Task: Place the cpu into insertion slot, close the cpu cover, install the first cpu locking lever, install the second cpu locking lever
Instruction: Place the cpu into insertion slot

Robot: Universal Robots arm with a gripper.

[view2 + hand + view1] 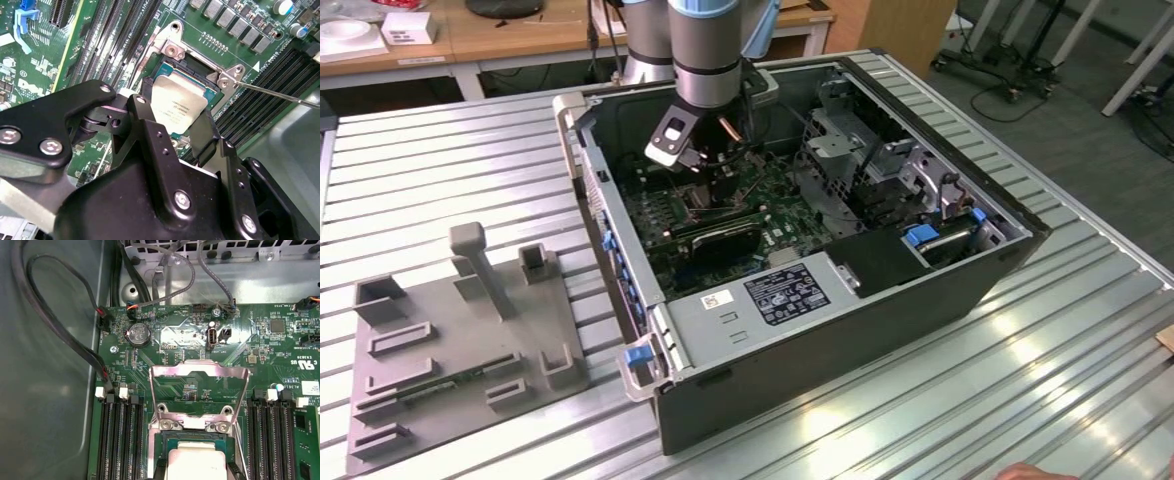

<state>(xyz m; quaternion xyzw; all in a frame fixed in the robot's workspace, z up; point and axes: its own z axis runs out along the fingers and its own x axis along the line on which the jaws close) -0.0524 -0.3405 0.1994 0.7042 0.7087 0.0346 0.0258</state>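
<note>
Placement is underway: the end effector (pixel 177 114) grips the cpu (pixel 181 104) by its edges at the insertion slot (pixel 169 64). The cpu cover (pixel 200 371) stands open and a locking lever (pixel 280 94) is unlatched, so both are left to do.

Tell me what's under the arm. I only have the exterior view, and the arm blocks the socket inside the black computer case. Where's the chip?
Observer: In the second wrist view, the small flat silvery-tan square cpu sits within the square metal-rimmed insertion slot, and the black gripper is shut on it from two opposite sides.
Operator: Is the cover down?
Observer: No. In the first wrist view, the thin silvery metal-frame cpu cover stands raised open on its hinge.
Operator: Any lever latched?
Observer: The second wrist view shows one thin metal locking lever sticking out free beside the insertion slot, not latched.
</note>
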